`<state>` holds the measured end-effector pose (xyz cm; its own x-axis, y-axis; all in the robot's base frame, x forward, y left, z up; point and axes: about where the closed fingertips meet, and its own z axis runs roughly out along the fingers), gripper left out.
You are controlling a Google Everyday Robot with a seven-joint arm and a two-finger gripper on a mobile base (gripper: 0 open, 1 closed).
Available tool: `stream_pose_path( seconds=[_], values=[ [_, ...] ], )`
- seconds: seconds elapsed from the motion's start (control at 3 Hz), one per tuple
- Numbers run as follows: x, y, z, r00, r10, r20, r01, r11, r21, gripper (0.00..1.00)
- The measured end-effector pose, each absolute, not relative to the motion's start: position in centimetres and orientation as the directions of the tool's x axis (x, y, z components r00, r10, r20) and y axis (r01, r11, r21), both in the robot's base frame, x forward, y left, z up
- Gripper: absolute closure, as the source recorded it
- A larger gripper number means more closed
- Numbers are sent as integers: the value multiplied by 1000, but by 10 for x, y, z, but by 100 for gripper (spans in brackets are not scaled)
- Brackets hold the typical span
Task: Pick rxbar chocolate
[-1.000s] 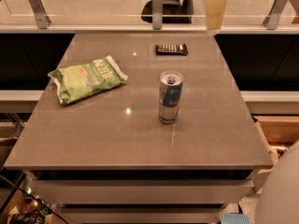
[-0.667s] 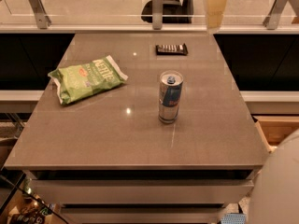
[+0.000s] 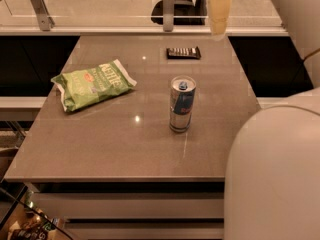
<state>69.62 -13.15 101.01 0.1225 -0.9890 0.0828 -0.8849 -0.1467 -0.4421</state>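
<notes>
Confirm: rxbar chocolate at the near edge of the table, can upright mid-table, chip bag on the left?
Wrong on the bar. The camera view shows the rxbar chocolate at the far edge of the table, not the near one. The can stands upright mid-table, the chip bag on the left. The gripper hangs at the top of the view, right of the bar.

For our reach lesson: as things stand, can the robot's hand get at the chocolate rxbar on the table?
Probably yes. The hand hangs over the far edge of the table, just right of the rxbar chocolate, which lies flat and uncovered. The can and chip bag sit well clear.
</notes>
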Motion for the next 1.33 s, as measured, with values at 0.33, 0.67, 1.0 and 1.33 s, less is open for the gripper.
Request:
stream_pose_path(
  seconds=[0.33,0.67,1.0,1.33],
  values=[
    [698,-125,1002,116,-991,68,-879,-134,-457,0],
    [687,-118,974,111,-993,46,-884,-120,-452,0],
    [685,-110,948,126,-992,25,-890,-124,-438,0],
    [693,-109,936,134,-991,25,-890,-132,-437,0]
  ],
)
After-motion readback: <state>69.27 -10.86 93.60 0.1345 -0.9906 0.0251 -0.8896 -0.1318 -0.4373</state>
